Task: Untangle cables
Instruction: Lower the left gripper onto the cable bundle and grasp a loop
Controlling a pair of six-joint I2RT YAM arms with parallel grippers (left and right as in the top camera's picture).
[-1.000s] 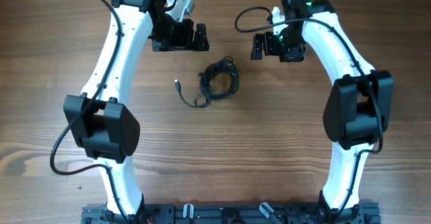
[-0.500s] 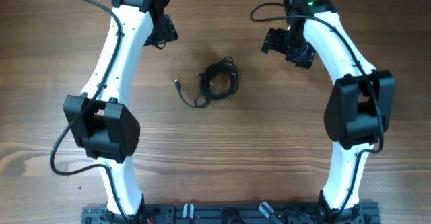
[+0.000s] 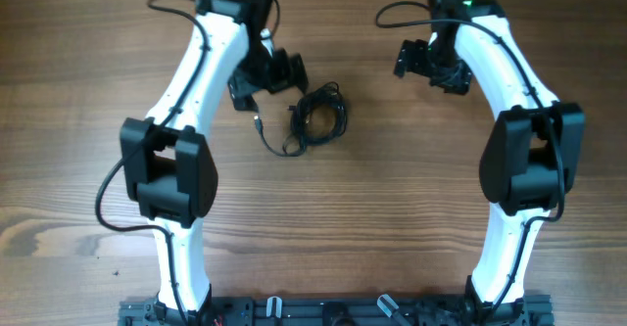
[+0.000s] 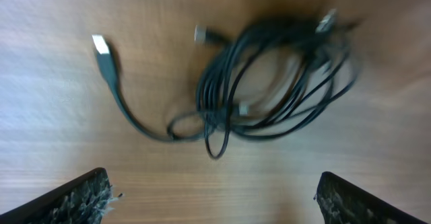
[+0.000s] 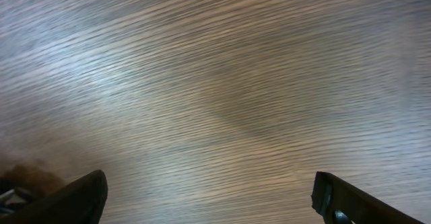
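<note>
Left tool (image 3: 272, 75) nearer cables (image 4: 269, 83), wrist-framed

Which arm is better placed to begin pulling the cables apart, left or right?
Probably left: the left pincer hovers open beside the cables, which fill its wrist view. The right pincer is farther off, viewing mostly table.

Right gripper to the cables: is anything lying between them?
No. Overhead shows only bare table between the open right gripper and the cables.
</note>
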